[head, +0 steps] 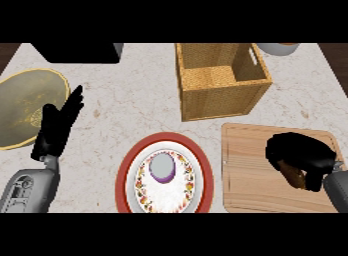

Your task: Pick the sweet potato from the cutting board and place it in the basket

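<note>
Right hand (304, 154) curled round sweet potato (293, 176) over cutting board (249, 172); left hand (57, 127) open-fingered

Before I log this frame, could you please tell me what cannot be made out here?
Head view: the orange-brown sweet potato is mostly hidden by the curled black right hand over the light wooden cutting board.
Head view: the top edge cuts off a black box and a grey vessel.

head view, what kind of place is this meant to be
Most likely a kitchen counter. The pale marbled counter holds a wooden cutting board, a red-rimmed plate and a large bowl, with a woven basket standing behind the board.
</note>
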Motion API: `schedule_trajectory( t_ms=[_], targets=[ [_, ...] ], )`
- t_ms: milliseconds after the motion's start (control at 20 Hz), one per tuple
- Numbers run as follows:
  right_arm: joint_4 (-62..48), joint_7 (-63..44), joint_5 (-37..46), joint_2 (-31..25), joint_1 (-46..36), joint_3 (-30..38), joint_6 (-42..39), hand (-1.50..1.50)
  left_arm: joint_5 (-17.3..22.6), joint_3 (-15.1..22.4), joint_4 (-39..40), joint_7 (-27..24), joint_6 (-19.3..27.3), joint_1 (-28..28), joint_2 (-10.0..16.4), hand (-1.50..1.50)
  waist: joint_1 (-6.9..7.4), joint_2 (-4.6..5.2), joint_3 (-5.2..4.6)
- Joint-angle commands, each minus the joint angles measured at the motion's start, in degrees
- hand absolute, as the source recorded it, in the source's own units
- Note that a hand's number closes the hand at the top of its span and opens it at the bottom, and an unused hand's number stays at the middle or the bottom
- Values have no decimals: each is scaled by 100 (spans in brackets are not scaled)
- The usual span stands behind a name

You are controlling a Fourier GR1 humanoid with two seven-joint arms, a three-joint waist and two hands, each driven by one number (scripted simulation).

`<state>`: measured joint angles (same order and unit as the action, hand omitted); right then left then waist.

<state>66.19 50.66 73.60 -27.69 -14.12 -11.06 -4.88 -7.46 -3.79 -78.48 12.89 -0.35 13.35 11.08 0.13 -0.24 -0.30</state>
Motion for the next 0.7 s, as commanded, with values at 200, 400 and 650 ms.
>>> schedule_trajectory(
  t_ms=[200,400,650],
  targets=[
    [-126,-3444,483,2233,-496,178,-828,150,-17,90,-8,-18,-87,65,-6,0,264,66,-3],
    [-50,-5043,696,2726,-1033,83,-1043,150,-18,170,-10,17,-167,180,-18,0,507,65,11],
    [-89,-6727,111,2755,-1940,-129,-852,150,-50,400,-11,51,-250,350,-183,0,850,116,49]
  ],
)
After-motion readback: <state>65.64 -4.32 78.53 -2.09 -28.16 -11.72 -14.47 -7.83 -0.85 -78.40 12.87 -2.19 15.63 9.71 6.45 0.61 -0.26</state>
